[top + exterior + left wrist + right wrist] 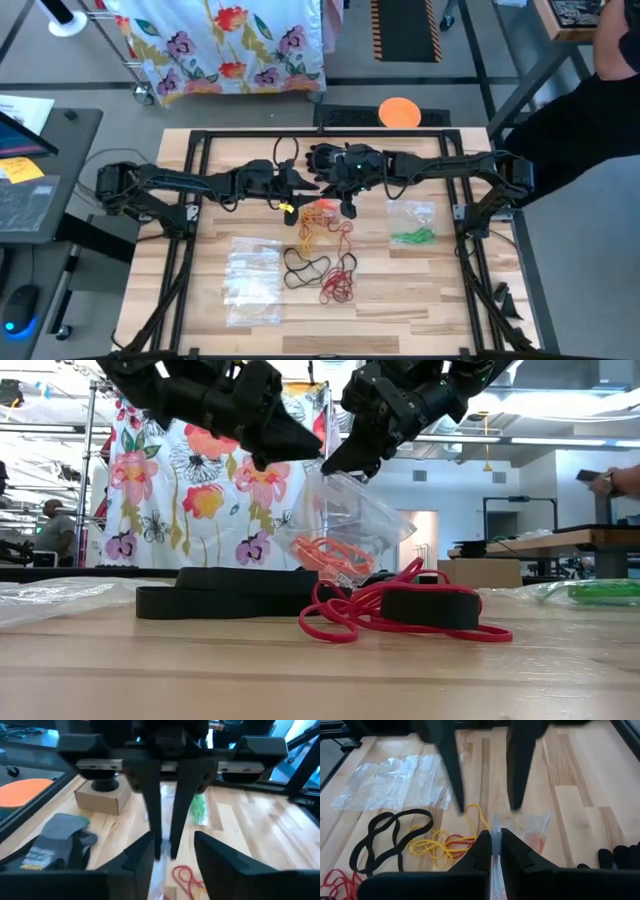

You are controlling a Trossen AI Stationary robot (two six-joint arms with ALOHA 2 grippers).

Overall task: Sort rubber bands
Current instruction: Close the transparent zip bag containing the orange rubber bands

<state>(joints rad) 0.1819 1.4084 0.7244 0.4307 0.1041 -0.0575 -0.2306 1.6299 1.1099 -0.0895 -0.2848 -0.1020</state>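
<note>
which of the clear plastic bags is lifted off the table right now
The clear plastic bag holding orange rubber bands, pinched at its top by the right gripper. The bag of green bands and the left bags lie flat.

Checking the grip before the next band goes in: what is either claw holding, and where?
The right claw pinches the top edge of a clear bag with orange bands inside. The left claw is open, holding nothing.

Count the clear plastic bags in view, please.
At least 4. At least two bags lie empty on the table's left; one on the right holds green bands; one with orange bands hangs from the right pincer. More may be hidden.
</note>
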